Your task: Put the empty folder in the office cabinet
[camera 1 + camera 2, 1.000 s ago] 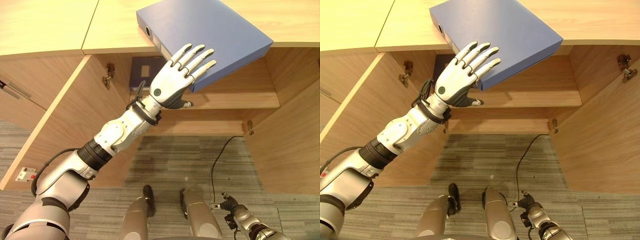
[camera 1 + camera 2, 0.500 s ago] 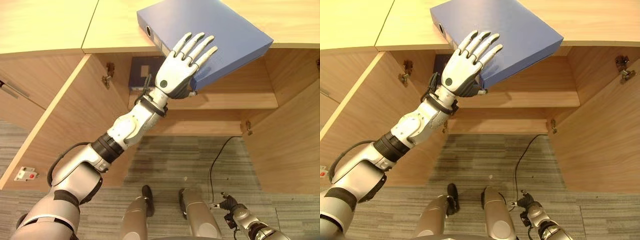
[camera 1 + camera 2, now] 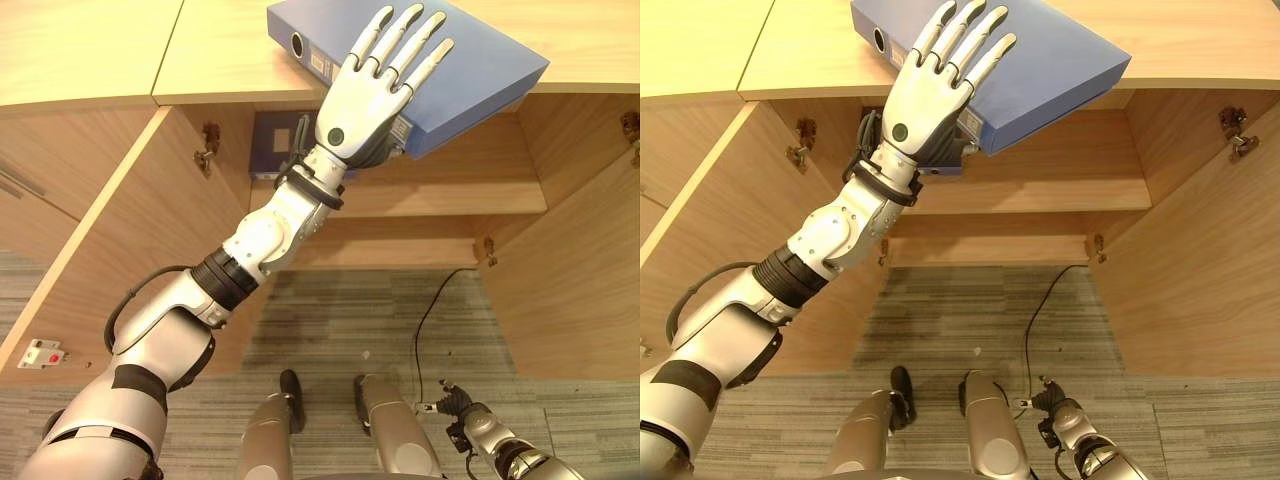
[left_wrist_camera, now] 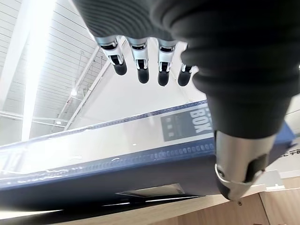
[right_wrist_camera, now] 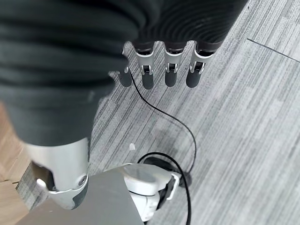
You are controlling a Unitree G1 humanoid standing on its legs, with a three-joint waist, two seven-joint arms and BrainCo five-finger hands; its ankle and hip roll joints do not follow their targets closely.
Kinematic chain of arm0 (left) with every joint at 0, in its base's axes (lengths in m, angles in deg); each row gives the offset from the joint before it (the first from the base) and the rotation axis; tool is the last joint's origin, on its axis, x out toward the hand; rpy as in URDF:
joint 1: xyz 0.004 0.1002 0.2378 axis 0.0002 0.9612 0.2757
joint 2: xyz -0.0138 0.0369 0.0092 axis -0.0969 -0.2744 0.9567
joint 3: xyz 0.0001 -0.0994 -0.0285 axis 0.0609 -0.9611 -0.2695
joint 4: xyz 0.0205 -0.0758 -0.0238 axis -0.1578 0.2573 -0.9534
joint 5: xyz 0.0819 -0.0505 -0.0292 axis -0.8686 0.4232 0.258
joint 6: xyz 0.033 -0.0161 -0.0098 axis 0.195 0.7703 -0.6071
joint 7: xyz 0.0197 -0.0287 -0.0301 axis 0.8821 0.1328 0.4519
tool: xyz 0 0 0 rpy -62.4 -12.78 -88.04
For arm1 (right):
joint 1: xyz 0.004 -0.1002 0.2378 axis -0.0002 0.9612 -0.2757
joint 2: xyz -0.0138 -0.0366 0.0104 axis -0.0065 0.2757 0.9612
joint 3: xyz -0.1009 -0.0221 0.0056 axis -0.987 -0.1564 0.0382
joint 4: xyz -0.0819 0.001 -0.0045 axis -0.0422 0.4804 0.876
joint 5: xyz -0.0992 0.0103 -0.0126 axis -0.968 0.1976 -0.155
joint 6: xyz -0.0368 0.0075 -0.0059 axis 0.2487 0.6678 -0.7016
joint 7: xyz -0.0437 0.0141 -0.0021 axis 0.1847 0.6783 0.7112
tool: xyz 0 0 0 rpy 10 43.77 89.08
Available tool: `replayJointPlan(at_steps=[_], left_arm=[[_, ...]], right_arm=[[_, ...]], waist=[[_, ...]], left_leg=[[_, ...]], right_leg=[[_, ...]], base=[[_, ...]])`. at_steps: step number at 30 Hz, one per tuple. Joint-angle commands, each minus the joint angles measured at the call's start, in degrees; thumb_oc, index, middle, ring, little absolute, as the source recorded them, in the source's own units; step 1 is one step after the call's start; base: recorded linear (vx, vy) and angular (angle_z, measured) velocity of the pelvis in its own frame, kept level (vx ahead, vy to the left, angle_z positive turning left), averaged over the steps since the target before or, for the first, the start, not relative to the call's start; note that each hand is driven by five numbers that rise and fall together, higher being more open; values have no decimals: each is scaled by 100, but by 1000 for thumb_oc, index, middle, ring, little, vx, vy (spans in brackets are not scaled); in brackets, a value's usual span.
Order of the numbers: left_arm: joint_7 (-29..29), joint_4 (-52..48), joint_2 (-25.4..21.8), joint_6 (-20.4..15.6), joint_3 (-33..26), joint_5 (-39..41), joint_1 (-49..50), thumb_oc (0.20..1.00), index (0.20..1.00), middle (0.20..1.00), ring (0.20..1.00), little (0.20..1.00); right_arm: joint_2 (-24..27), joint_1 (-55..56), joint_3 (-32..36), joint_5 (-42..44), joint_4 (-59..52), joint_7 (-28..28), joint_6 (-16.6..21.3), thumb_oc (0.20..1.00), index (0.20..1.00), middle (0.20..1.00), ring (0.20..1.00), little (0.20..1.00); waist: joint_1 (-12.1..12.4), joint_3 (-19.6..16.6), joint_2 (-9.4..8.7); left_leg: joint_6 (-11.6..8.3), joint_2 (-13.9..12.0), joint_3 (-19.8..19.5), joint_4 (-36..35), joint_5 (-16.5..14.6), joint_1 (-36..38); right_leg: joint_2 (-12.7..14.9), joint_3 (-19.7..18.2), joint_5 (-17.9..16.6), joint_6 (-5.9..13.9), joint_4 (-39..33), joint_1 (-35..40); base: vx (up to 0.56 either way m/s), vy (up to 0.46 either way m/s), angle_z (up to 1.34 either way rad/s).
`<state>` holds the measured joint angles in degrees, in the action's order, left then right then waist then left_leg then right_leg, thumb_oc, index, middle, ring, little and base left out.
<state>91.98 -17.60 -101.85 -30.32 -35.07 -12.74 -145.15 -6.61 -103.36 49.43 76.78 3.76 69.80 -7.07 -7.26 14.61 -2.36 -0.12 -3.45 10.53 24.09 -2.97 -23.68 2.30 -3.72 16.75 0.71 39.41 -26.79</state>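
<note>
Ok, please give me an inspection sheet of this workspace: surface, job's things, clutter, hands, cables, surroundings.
Surface: wooden cabinet top, bare beside the folder.
Job's things: blue folder lies on the cabinet top, one corner overhanging the open cabinet.
Clutter: another dark blue folder inside on the shelf.
Hands: left hand straight fingers over the folder's cover, thumb beneath; right hand low, open, idle.
Cables: thin black one on the carpet.
Surroundings: both cabinet doors open, grey carpet.
</note>
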Motion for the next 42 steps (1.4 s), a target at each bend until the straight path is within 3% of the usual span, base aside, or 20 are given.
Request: replayJointPlan(at_steps=[1,28,31,34,38,39,41,42], left_arm=[[115,310,221,113,-262,-140,-685,200,200,200,200,200],[39,1783,362,439,-62,420,-828,200,200,200,200,200],[41,1205,335,316,-360,605,-581,200,200,200,200,200],[-157,-56,67,-94,-719,700,-139,200,200,200,200,200],[-774,-1890,-324,-1130,-1285,1990,1011,200,200,200,200,200],[-1355,-2930,-564,-1725,-1653,3411,2010,200,200,200,200,200],[-1811,-3454,-686,-2009,-1837,4630,2573,200,200,200,200,200],[-2481,-3986,-1033,-2182,-2037,6563,3248,200,200,200,200,200]], right_arm=[[155,-51,-143,9,275,-18,-23,1000,1000,1000,1000,1000],[181,-9,-111,212,301,-50,36,1000,1000,1000,1000,1000],[157,105,-14,224,268,-67,51,1000,1000,1000,1000,1000],[146,257,175,251,233,-57,41,1000,1000,1000,1000,1000],[45,386,430,361,165,-10,28,1000,1000,1000,1000,1000],[-91,441,619,438,105,60,29,1000,1000,1000,1000,1000],[-165,500,702,512,54,140,43,1000,1000,1000,1000,1000],[-216,487,809,702,-84,261,76,1000,1000,1000,1000,1000]], waist=[[3,-25,76],[-101,106,19],[-86,102,0],[-28,64,-9],[81,9,3],[203,-76,36],[252,-165,74],[315,-315,154]], left_leg=[[177,-141,-168,381,-531,-258],[236,-206,-131,859,-640,-717],[202,-194,-169,735,-585,-643],[135,-136,-227,330,-456,-399],[34,-104,-251,-387,-75,25],[-67,-62,-288,-938,210,362],[-131,-34,-316,-1402,438,617],[-175,-20,-382,-2021,789,945]], right_leg=[[384,214,-260,25,-580,429],[413,160,-158,-50,-101,-73],[393,177,-237,-19,-268,57],[354,232,-356,47,-614,310],[260,308,-619,123,-1297,743],[211,424,-764,207,-1779,1082],[171,512,-898,259,-2149,1288],[110,702,-1147,344,-2689,1580]], base=[[0,0,0],[-3,0,0],[10,-6,0],[49,-23,1],[51,-41,4],[66,-81,10],[65,-96,34],[53,-102,42]])
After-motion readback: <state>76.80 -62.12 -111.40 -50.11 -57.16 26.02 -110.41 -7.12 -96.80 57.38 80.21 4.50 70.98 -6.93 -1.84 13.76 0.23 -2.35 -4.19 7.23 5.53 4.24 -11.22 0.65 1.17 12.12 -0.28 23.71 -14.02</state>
